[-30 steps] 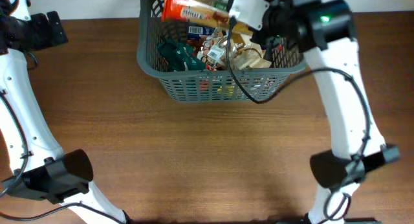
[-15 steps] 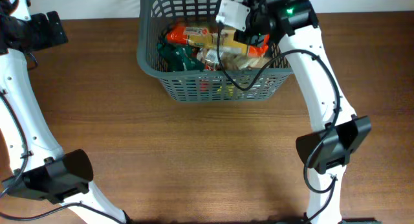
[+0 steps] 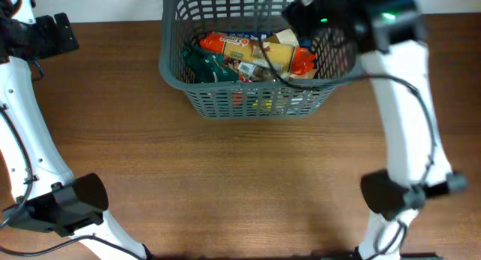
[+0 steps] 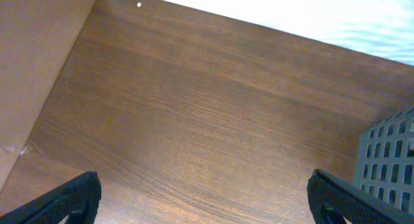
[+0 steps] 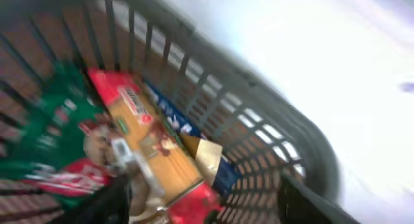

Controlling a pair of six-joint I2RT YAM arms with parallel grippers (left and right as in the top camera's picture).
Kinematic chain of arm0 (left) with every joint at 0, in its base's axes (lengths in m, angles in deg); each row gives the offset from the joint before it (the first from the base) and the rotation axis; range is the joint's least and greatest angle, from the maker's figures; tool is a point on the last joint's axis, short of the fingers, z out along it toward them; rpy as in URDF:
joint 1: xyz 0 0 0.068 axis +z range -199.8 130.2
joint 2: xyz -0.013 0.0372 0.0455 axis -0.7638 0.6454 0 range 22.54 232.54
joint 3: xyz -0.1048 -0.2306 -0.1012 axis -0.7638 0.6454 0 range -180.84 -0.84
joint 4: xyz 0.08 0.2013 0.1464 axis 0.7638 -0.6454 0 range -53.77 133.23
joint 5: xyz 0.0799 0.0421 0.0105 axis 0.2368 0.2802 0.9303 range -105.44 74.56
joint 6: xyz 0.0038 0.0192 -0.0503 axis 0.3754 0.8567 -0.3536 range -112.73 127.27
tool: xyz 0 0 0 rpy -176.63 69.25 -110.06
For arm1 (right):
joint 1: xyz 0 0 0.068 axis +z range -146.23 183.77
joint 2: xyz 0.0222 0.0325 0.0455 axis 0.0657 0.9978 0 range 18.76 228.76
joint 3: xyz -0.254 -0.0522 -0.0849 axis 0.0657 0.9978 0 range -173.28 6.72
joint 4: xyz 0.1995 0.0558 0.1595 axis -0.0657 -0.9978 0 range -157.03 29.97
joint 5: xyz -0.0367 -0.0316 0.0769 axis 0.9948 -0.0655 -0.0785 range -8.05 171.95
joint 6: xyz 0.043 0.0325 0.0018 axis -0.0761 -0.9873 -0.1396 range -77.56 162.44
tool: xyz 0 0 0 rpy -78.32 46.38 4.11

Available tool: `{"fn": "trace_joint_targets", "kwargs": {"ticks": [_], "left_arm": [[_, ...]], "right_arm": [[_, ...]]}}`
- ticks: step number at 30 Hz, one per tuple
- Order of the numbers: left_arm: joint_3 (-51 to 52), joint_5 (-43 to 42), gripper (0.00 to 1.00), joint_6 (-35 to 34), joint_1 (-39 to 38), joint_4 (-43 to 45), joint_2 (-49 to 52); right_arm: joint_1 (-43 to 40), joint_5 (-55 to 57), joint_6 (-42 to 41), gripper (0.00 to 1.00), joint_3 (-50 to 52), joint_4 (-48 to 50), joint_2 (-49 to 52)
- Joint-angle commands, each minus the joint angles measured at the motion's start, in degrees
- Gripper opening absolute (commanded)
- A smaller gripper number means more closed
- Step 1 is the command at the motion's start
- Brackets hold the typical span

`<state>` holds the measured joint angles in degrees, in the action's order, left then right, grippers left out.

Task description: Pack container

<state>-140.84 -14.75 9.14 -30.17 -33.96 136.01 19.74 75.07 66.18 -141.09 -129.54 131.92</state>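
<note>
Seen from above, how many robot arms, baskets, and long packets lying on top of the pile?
White robot arms: 2
Dark grey plastic lattice baskets: 1
Long red-and-yellow packets on top: 1
Total: 4

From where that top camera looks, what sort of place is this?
Probably a robot test bench: a wooden table, white robot arms left and right, and a grey basket of grocery packets.

Table (image 3: pixel 225 177) under me: brown wood-grain top, matte, grain running left to right. Beyond its far edge is a plain white surface (image 3: pixel 98 4), brightly lit. From my left wrist camera: a flat tan panel (image 4: pixel 32 62) borders the table's side; faint sheen on the wood.
</note>
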Motion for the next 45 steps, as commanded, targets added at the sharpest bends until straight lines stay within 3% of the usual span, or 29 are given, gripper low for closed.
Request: {"fn": "trace_joint_targets", "kwargs": {"ticks": [1,7,13,16,45], "left_arm": [[0.24,0.00,0.99,-0.61,0.39,-0.04,0.09],[0.24,0.00,0.99,-0.61,0.39,-0.04,0.07],[0.24,0.00,0.99,-0.61,0.39,-0.04,0.09],[0.24,0.00,0.99,-0.61,0.39,-0.04,0.07],[0.24,0.00,0.99,-0.61,0.39,-0.04,0.09]], "right_arm": [[-0.79,1.27,-6.78,0.70,-2.56,-2.36,-8.07],[-4.09,13.38,-13.03,0.79,-2.54,-10.82,-18.05],[-14.62,14.67,-17.84,0.83,-2.54,-18.69,-22.49],[-19.43,14.03,-18.32,0.99,-2.47,-21.16,-22.47],[-21.29,15.28,-18.23,0.99,-1.66,-21.18,-20.92]]}}
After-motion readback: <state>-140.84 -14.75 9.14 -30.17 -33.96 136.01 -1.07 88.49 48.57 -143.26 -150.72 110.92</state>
